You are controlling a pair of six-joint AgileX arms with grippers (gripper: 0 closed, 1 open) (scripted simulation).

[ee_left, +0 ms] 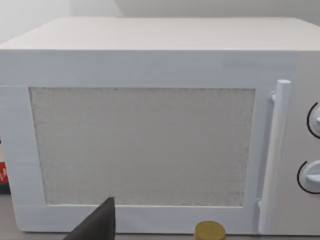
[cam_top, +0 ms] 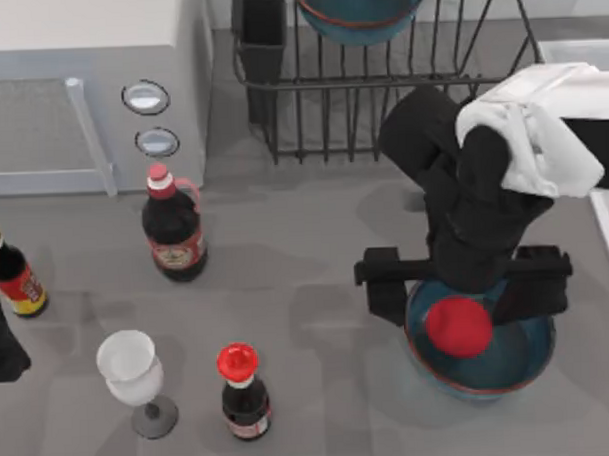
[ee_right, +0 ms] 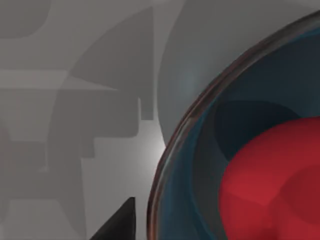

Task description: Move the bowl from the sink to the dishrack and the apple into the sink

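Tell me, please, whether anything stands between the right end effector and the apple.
Nothing visible does. The right end effector hangs directly over the apple, which sits inside a teal bowl on the table.

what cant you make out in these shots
- Right gripper, top view: its own arm covers the fingertips over the apple, so open or shut is unclear.
- Sink, top view: cut off by the right edge and hidden by the arm.
- Bowl in the dishrack: cropped by the top edge.

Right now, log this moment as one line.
right hand: above apple | apple: in teal bowl on table | second bowl: in dishrack | left arm: parked, left edge
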